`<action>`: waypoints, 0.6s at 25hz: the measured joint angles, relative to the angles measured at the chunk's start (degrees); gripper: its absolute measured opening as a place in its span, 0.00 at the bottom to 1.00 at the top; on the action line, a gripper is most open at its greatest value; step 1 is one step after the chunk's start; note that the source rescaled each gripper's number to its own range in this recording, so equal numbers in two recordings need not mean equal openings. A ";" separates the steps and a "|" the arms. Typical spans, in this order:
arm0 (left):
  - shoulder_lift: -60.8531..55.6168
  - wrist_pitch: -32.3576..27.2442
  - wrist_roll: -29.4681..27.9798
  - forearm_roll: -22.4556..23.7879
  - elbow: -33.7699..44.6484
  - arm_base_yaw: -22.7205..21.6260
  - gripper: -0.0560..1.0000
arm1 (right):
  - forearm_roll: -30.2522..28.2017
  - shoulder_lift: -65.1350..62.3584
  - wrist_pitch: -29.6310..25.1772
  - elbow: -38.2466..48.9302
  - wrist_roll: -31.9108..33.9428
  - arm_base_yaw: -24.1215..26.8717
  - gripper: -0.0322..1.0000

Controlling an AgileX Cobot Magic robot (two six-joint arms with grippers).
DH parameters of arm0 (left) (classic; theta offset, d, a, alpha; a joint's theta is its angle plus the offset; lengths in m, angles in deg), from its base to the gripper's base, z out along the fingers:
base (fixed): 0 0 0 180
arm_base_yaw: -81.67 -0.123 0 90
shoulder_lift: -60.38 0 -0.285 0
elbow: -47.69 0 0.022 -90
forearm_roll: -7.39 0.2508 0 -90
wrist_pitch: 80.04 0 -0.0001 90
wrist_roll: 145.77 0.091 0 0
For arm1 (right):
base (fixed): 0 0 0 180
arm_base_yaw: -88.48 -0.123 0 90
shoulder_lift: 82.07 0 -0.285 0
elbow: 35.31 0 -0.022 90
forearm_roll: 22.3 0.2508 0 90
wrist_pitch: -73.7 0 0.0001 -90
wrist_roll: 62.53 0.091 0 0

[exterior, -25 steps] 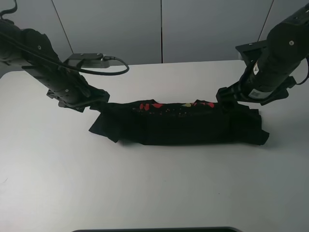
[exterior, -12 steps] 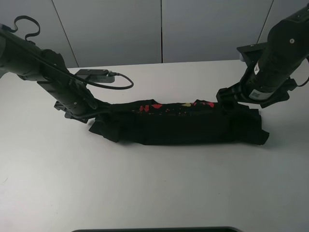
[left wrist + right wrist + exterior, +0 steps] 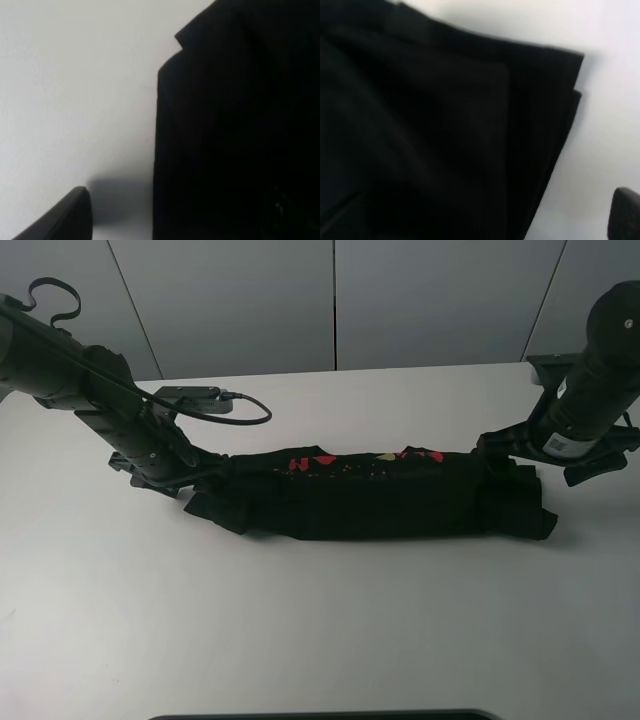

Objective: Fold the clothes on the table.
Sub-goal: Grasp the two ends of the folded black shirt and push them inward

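Left end effector (image 3: pixel 190 468): jaws spread, at the shirt's left end, gripping nothing that shows.
Right end effector (image 3: pixel 500 448): jaws spread, just beside the shirt's right end, holding nothing.
Table (image 3: pixel 320 640): white, carries the shirt mid-way across.
Shirt (image 3: pixel 370 502): black, lying in a long narrow band, coloured print along the far edge.
Done: lengthwise fold, seemingly.
Left: folding the ends inward, I judge.

Two matte blk arms, blk cable on left arm (image 3: pixel 245 405), white label on right arm (image 3: pixel 557 445)
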 joint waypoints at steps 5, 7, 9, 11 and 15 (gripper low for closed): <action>0.00 -0.30 0.00 0.00 0.00 0.00 0.89 | 3.64 2.11 1.69 0.00 -0.99 0.21 1.00; 0.00 -1.07 0.00 -0.11 -0.10 0.00 0.89 | 5.84 2.52 1.93 0.00 -2.64 0.21 1.00; 0.00 -2.11 0.00 -0.11 -0.10 0.00 0.89 | 6.67 2.52 1.93 0.00 -3.34 0.21 1.00; -0.35 -2.79 0.00 -0.22 -0.10 0.00 0.89 | 6.93 2.28 1.93 0.00 -3.69 0.21 1.00; -4.09 -3.48 0.00 -0.22 -0.10 0.00 0.89 | 6.93 1.82 -0.34 -0.82 -5.73 0.21 1.00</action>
